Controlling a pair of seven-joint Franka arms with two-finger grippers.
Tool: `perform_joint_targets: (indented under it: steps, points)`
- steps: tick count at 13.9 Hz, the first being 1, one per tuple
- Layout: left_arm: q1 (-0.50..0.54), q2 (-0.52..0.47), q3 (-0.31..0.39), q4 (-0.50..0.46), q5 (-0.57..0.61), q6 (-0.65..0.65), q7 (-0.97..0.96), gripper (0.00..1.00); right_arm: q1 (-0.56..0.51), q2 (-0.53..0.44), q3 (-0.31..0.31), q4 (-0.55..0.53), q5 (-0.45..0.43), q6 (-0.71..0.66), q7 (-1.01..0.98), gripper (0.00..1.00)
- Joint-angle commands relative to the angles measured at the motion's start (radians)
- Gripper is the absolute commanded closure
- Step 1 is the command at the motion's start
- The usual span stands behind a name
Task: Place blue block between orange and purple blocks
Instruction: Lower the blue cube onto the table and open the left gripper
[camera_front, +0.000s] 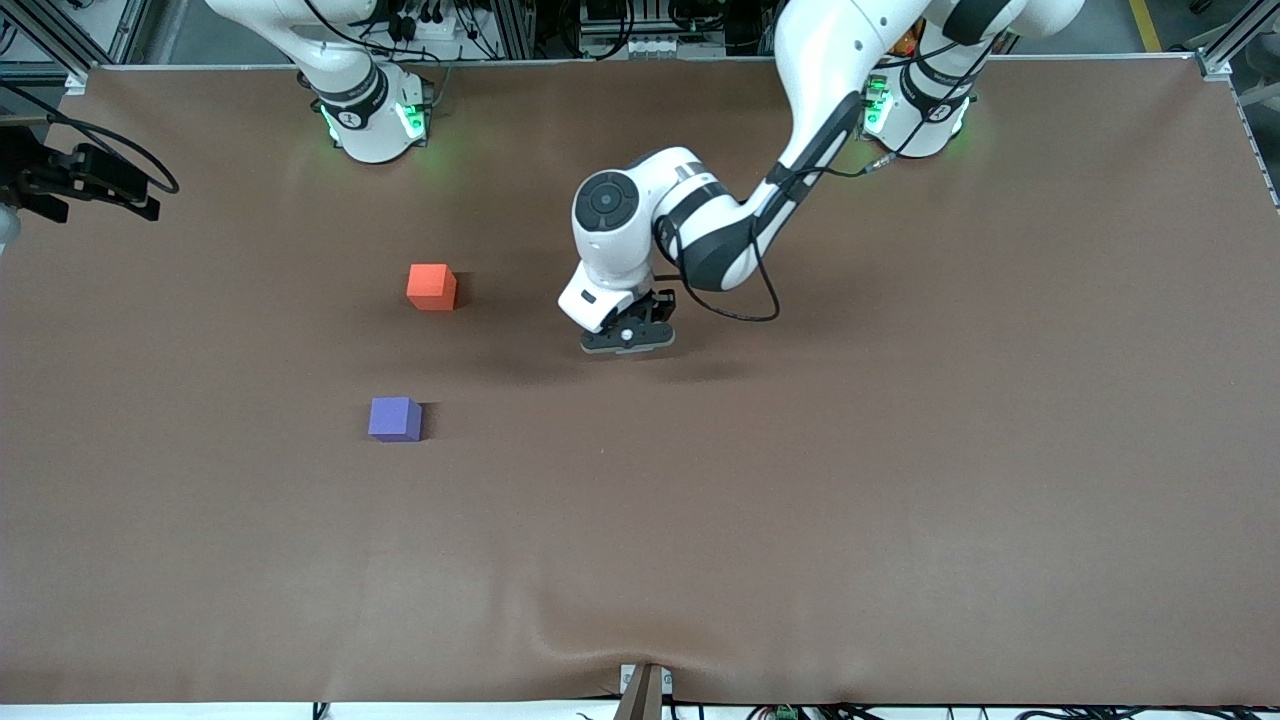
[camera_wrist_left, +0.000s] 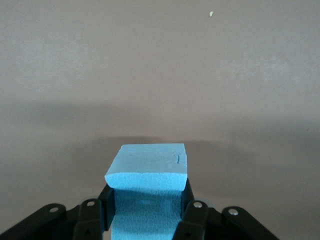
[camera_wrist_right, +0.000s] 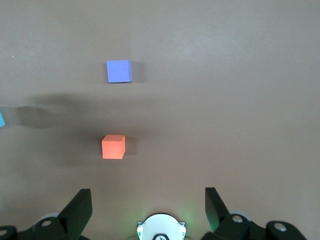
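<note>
The left hand (camera_front: 628, 338) hangs low over the middle of the brown table (camera_front: 900, 450), its two fingers (camera_wrist_left: 192, 212) clamped on the sides of the blue block (camera_wrist_left: 147, 172). The left wrist view shows this light sky-blue cube gripped between the black finger pads, its top face in full sight. In the front view the hand's body hides the cube.

The right hand (camera_wrist_right: 148, 207) is raised high near its own arm's end of the table, looking straight down, its fingers spread wide and holding nothing; that arm waits.

The orange block (camera_front: 432, 287) sits on the table toward the right arm's end. The purple block (camera_front: 395, 418) lies nearer to the front camera than the orange one, well apart from it, with bare table between them. Both cubes rest flat and are well apart from the left hand.
</note>
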Motion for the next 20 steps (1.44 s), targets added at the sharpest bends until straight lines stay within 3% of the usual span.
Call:
perform_joint_targets:
  steps: [1, 6, 7, 8, 9, 12, 16, 20]
  points:
    - [-0.05, 0.044, 0.039, 0.03, 0.02, 0.05, -0.06, 1.0, -0.02, 0.004, 0.01, 0.013, -0.003, -0.011, -0.01, 0.0]
    - [-0.167, 0.13, 0.15, 0.032, 0.018, 0.149, -0.092, 1.0, -0.02, 0.01, 0.01, 0.013, -0.003, -0.01, -0.01, 0.0]
    - [-0.174, 0.132, 0.155, 0.032, 0.018, 0.152, -0.092, 0.89, -0.019, 0.01, 0.01, 0.013, -0.003, -0.011, -0.009, 0.0]
    - [-0.173, 0.124, 0.155, 0.032, 0.018, 0.152, -0.094, 0.4, -0.014, 0.014, 0.01, 0.013, -0.003, -0.011, -0.007, 0.0]
    - [-0.176, 0.114, 0.158, 0.032, 0.021, 0.152, -0.089, 0.0, -0.008, 0.018, 0.011, 0.013, -0.004, -0.011, -0.009, 0.0]
    - [-0.171, 0.046, 0.166, 0.03, 0.038, 0.132, -0.085, 0.0, 0.007, 0.127, 0.016, 0.016, -0.007, -0.013, -0.012, 0.0]
    - [-0.124, -0.136, 0.169, 0.027, 0.038, -0.066, -0.019, 0.0, 0.046, 0.19, 0.017, 0.018, -0.009, -0.031, -0.015, 0.0]
    - [0.069, -0.248, 0.163, 0.025, 0.006, -0.149, 0.087, 0.0, 0.138, 0.191, 0.02, 0.016, 0.008, -0.03, -0.001, 0.0]
